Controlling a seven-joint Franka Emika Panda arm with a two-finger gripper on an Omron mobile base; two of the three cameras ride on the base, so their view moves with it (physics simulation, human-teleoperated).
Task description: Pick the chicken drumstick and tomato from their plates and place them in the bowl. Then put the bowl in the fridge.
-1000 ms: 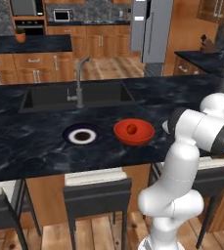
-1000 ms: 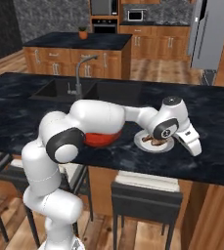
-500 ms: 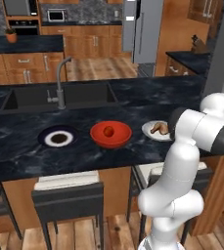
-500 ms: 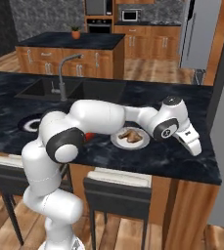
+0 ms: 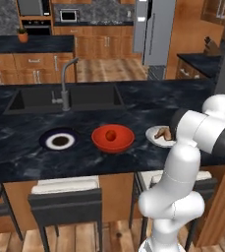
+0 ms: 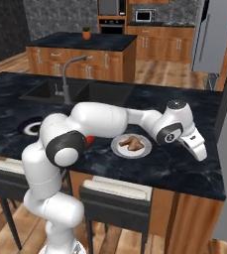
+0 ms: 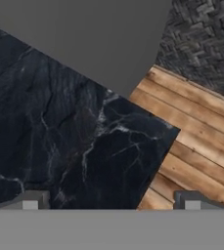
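Tabletop (image 5: 15, 142) of black white-veined stone, carrying three round dishes in a row.

Item one: shallow bright red bowl (image 5: 113, 138), middle of the row, with the small round red tomato (image 5: 111, 134) already lying inside it.

Item two: plain pale white plate (image 6: 131, 146), just beside the bowl, bearing the tan-brown lumpy chicken drumstick (image 6: 131, 142).

Item three: dark navy-rimmed plate with white ring around a dark centre (image 5: 60, 141), on the bowl's other side, nothing visible on it.

Item four: tall grey metallic fridge (image 5: 155, 32), well apart across the wooden floor.

Item five: white two-finger gripper (image 6: 198, 148), jaws released and spread wide, grasping nothing, hanging beyond the pale plate near the tabletop's edge.

Handling advice: drumstick pick is probably next; bring the jaws back over the plate, straddle the meat across its narrow width, descend before closing.

Markings: no legible brands, labels or writing.
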